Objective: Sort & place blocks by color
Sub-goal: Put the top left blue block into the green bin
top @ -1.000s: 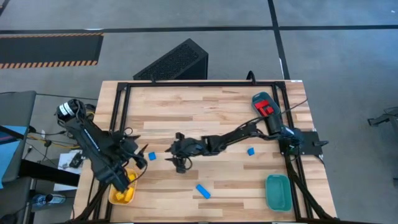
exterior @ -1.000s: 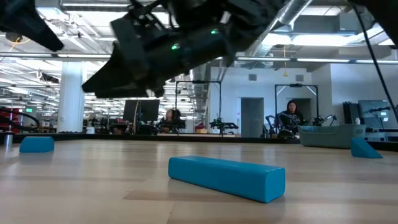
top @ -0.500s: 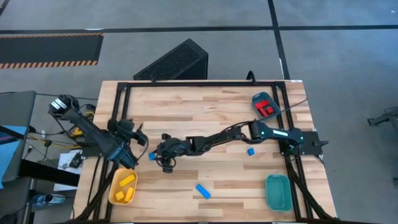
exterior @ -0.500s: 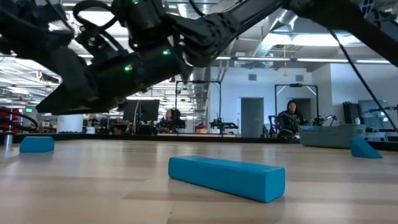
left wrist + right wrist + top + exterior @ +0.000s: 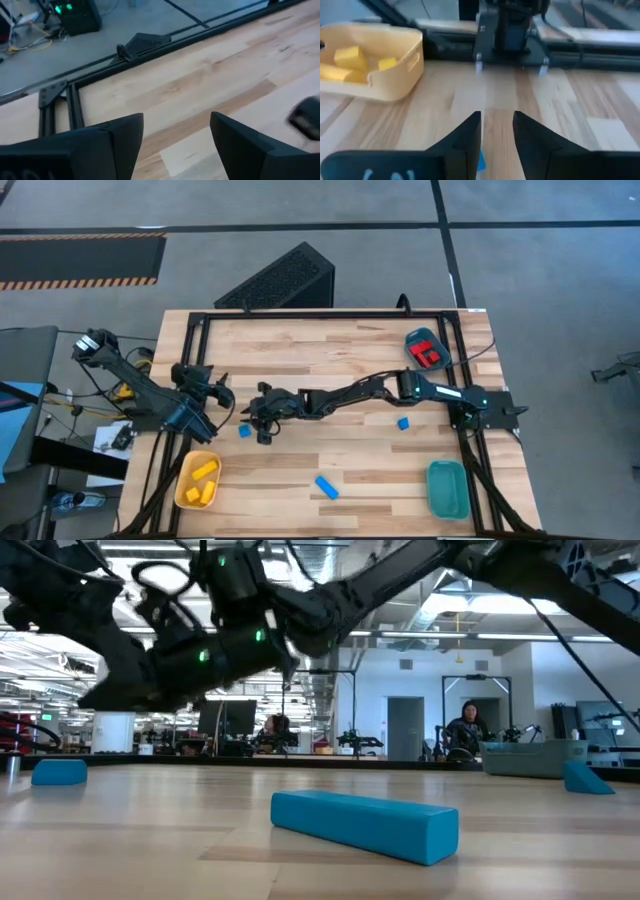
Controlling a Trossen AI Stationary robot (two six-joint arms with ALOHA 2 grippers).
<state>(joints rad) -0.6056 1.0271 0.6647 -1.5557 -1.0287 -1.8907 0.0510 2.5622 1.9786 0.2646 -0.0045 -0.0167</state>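
Wood table [image 5: 330, 350] in open hall | right gripper [image 5: 262, 423] reaching over blue block [image 5: 244, 431] nr left edge, fingers narrowly apart, block below | left gripper [image 5: 213, 396] waiting spread | nxt: pinching, carrying to teal tray [image 5: 447, 490], front-right corner.

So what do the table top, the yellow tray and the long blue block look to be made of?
Table top: looks like wood, pale planks with visible grain and joints, matte. Yellow tray: probably moulded plastic, smooth, rounded rim with a cut-out handle. Long blue block: likely plastic, uniform colour, smooth faces, softly rounded edges.
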